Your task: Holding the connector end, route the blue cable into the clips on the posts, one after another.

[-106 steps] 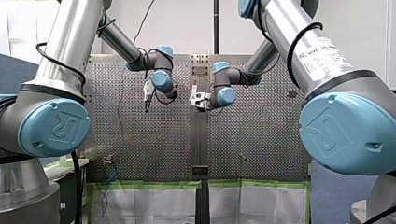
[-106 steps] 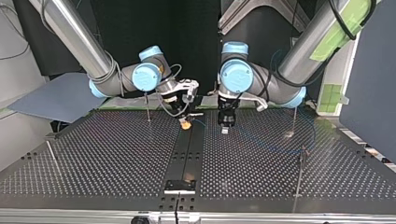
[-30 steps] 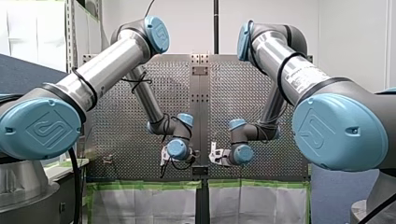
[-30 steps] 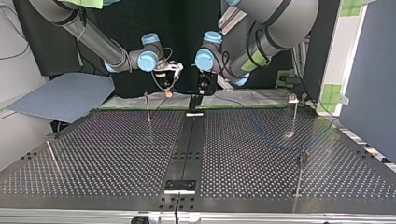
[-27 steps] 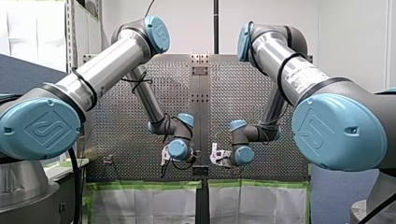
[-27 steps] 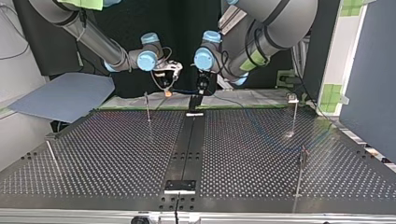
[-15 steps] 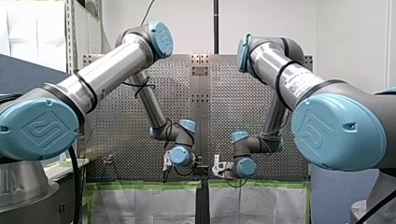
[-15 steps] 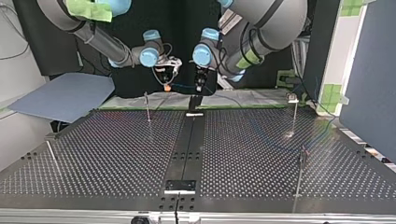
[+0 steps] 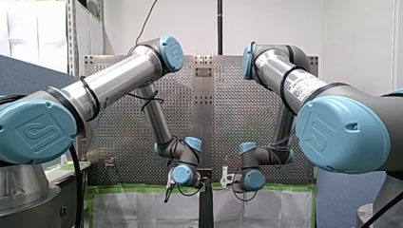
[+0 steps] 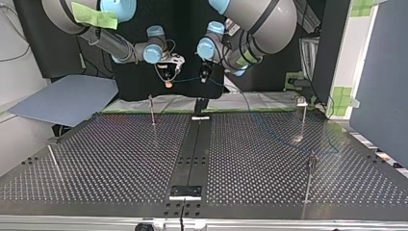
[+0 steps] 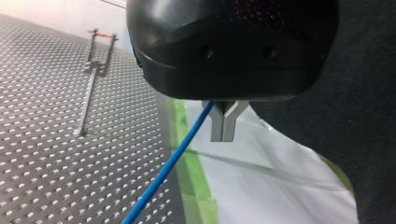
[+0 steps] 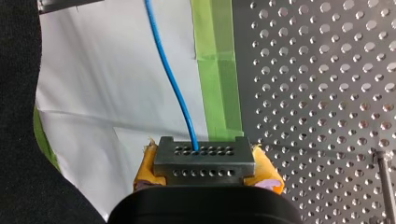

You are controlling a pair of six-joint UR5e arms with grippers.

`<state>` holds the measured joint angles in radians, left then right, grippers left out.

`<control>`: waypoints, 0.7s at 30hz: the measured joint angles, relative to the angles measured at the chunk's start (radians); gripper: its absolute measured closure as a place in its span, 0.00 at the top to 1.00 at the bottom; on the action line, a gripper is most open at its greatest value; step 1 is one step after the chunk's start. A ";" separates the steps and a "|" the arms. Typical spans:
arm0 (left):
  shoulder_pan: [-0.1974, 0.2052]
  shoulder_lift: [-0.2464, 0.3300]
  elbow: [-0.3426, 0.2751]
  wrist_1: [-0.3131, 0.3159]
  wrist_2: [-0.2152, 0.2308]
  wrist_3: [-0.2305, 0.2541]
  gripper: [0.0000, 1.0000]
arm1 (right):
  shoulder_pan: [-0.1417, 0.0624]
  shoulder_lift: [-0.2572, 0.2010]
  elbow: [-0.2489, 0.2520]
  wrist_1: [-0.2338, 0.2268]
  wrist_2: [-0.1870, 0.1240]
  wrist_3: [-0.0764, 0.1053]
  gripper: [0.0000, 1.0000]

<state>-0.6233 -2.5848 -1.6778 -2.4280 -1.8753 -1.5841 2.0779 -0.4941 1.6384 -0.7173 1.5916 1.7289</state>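
Where the thin blue cable meets its grey holed connector, you see my right gripper clamp it between yellow pads, while my left gripper pinches the cable.

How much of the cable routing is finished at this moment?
Done: my right gripper clamps the connector. In hand: the blue cable spans to my left gripper, both held up past the table's edge. Left: all clips; the cable's rest seems loose on the table beside a post.

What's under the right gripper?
Visible: white sheet and green tape, beside the perforated table. The right gripper, shut on the connector with the blue cable, covers the spot directly below.
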 joint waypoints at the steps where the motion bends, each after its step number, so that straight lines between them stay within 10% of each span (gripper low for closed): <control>1: -0.003 -0.004 0.000 0.004 -0.001 0.001 0.00 | -0.002 0.000 0.004 -0.002 0.001 0.000 0.00; 21: -0.065 -0.016 0.000 0.061 -0.013 -0.015 0.00 | -0.080 -0.016 0.092 -0.089 -0.026 0.001 0.00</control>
<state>-0.6887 -2.6004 -1.6778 -2.3672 -1.8881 -1.5993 1.9977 -0.5100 1.7308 -0.8058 1.5656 1.7303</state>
